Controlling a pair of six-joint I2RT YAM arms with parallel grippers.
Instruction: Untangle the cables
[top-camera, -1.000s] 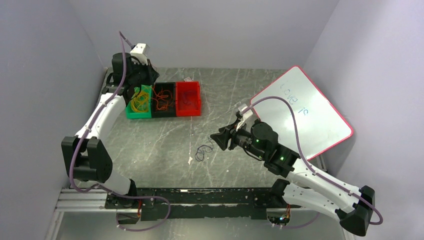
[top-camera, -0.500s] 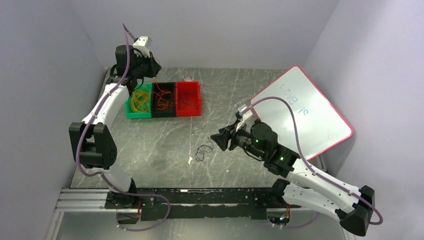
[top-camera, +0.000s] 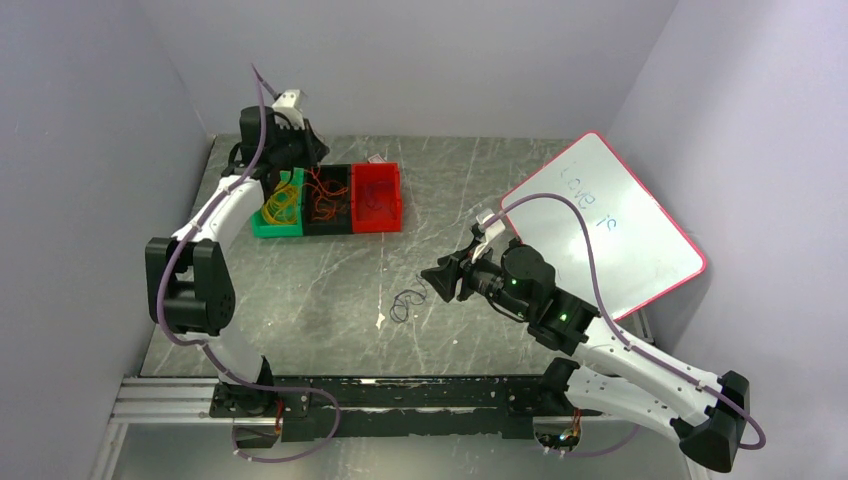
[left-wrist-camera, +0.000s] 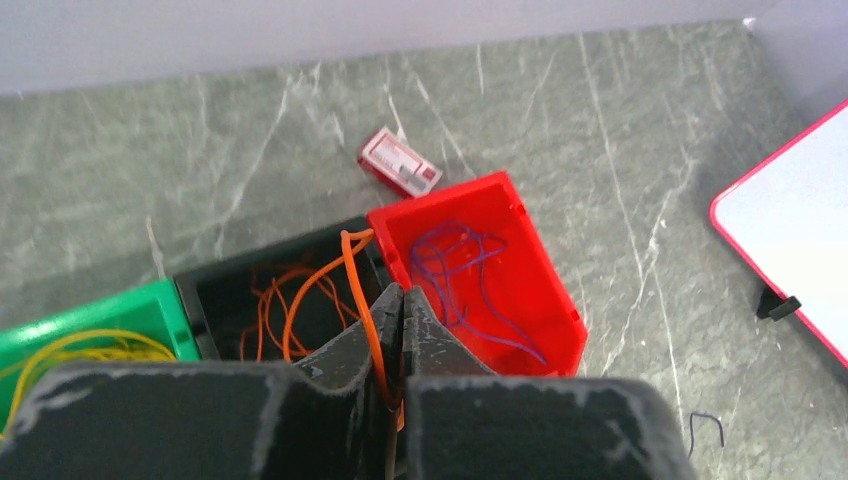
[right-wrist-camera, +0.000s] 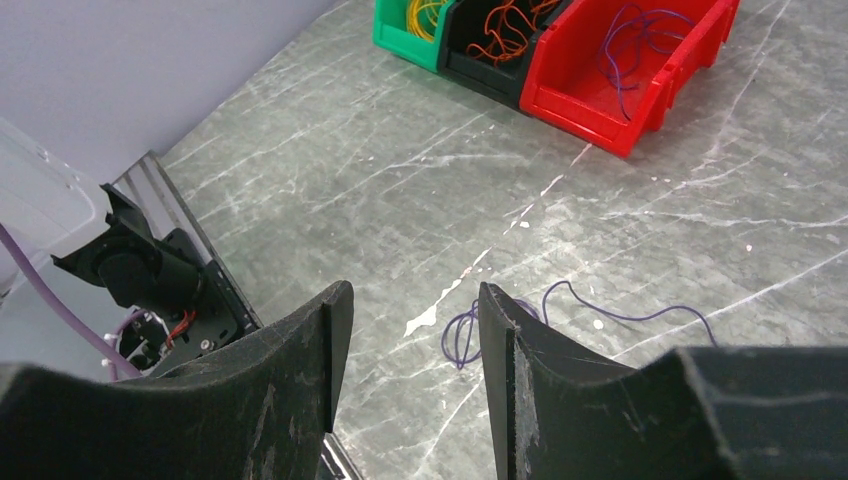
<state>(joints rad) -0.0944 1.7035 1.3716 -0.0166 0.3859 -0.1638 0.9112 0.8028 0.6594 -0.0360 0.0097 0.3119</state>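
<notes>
Orange cable (left-wrist-camera: 362, 300) pinched in my closed left gripper (left-wrist-camera: 402, 292) above black bin (left-wrist-camera: 260, 252), frame bottom; my right gripper (right-wrist-camera: 415, 295) stands open near purple cable (right-wrist-camera: 458, 340), lower centre.

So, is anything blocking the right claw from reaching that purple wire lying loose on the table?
Nothing visible does. The right gripper is open and points toward the purple cable, which lies alone just past its fingertips. Only bare table shows between them.
</notes>
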